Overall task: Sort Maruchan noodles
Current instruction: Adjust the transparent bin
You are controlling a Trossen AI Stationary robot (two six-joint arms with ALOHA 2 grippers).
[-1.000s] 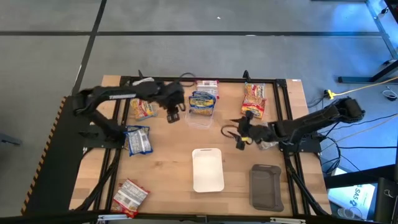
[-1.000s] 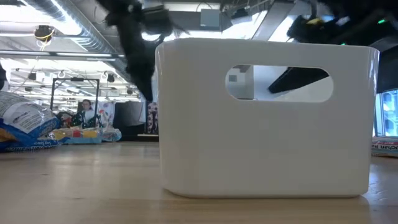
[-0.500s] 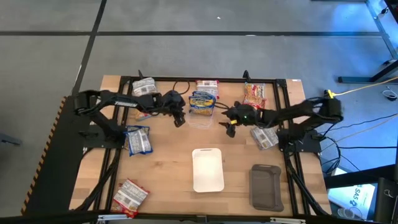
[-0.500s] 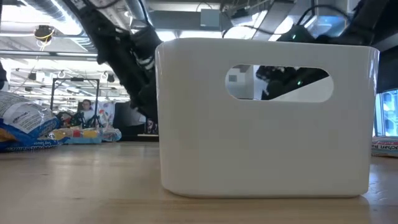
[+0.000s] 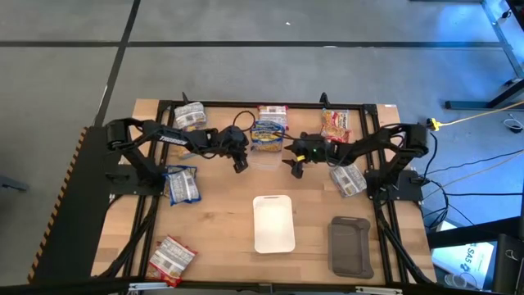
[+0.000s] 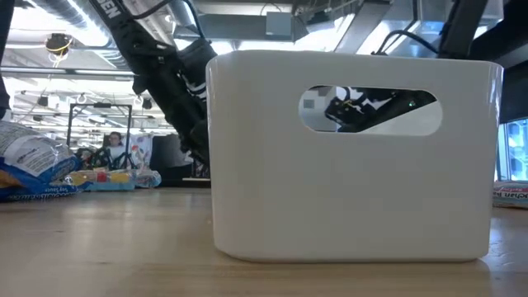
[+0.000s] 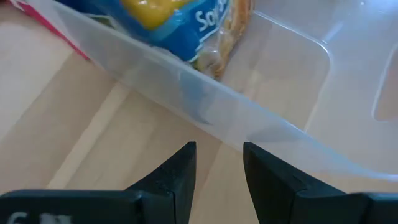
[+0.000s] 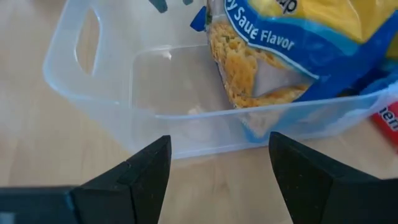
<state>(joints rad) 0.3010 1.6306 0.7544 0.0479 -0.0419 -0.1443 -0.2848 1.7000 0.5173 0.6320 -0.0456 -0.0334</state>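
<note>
A clear plastic bin (image 5: 264, 154) stands at the table's far middle with a blue-yellow noodle packet (image 5: 266, 133) leaning in its far end. My left gripper (image 5: 240, 164) is low at the bin's left side, open by a narrow gap (image 7: 219, 163), facing the bin's wall (image 7: 205, 102). My right gripper (image 5: 295, 169) is low at the bin's right side, open wide (image 8: 219, 163), facing the opposite wall (image 8: 205, 124). Other noodle packets lie flat on the table: silver-grey (image 5: 190, 115), red (image 5: 273, 111), orange-red (image 5: 334, 127), blue (image 5: 180, 184), silver-grey (image 5: 348, 179) and silver-red (image 5: 170, 258).
A white tray (image 5: 273, 223) lies at the near middle and fills the low view (image 6: 355, 157). A dark grey tray (image 5: 350, 244) lies to its right. Bare wood shows between the bin and the white tray. Black frame rails border the table.
My left gripper has come down and tipped lower beside the bin's left side. My right gripper has swung from the table's right toward the left and far edge, sinking to the bin's right side. The bin and packets have stayed put.
</note>
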